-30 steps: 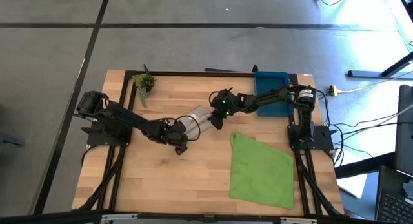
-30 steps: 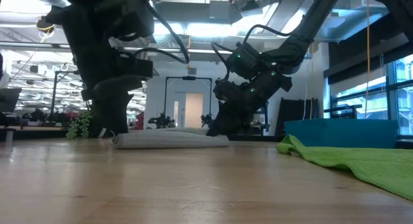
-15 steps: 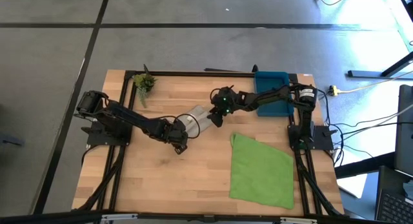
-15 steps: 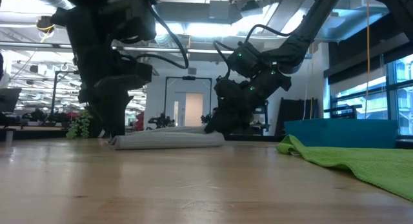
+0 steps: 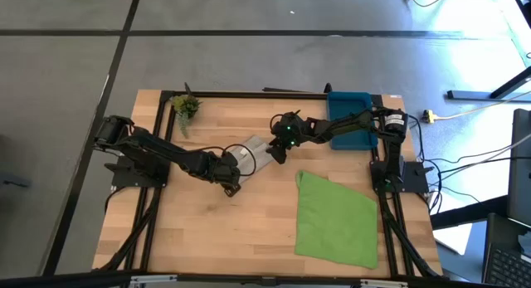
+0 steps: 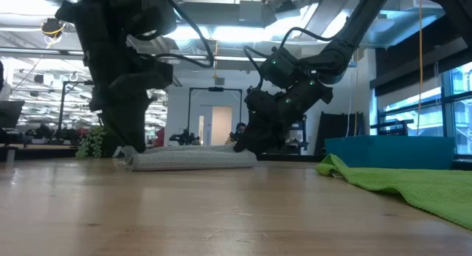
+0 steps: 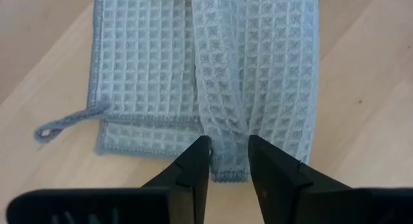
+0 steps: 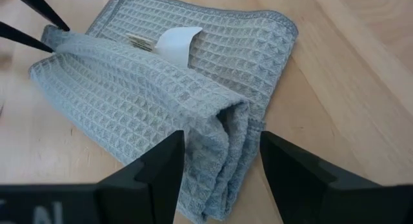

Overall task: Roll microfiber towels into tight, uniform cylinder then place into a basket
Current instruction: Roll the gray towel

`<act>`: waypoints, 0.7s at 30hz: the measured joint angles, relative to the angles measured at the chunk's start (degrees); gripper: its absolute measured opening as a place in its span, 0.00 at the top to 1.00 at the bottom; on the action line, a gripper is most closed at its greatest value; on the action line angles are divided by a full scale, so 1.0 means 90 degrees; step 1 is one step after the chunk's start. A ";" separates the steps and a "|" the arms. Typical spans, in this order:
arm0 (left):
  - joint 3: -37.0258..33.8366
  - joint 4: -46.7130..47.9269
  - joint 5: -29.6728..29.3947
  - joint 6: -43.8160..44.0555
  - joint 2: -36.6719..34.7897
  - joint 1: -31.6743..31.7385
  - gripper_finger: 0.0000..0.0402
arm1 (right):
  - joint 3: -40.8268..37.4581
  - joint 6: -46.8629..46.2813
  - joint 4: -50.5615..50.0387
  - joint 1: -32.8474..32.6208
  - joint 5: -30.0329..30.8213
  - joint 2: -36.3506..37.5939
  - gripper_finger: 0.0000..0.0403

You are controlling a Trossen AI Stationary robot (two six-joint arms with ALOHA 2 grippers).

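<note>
Since the grey towel (image 5: 251, 153), half-rolled near the desk's (image 5: 207, 230) middle, looks soft and limp, I'd grip the roll's ends, where left gripper (image 7: 229, 161) and right gripper (image 8: 221, 161) stand spread, straddling them without pinching.

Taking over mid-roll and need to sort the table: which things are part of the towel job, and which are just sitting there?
Part of the job:
- grey towel, partly rolled, between both pincers
- green towel, spread flat
- blue basket, at the table's far right corner
- left pincer, open around the roll's end
- right pincer, open around the other end

Just lying about:
- plant sprig, far left corner
</note>
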State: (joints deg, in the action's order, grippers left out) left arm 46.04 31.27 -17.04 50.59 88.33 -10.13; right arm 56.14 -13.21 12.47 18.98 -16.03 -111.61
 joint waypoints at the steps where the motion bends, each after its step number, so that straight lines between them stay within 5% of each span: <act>1: 0.0000 0.0084 0.0008 -0.0004 -0.0054 -0.0001 0.76 | 0.0000 0.0002 0.0000 -0.0002 -0.0002 0.0002 0.49; 11: 0.0000 0.0352 -0.0231 -0.0116 -0.0550 -0.0002 0.76 | 0.0003 0.0023 -0.0022 -0.0002 -0.0007 0.0008 0.49; 21: 0.0000 0.0048 -0.1312 -0.1355 -0.0799 -0.0092 0.76 | 0.0003 0.0025 -0.0029 -0.0002 -0.0009 0.0008 0.49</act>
State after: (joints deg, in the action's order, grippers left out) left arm 46.04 31.70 -28.84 38.40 81.14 -10.96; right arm 56.16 -12.99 12.21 18.96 -16.11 -111.55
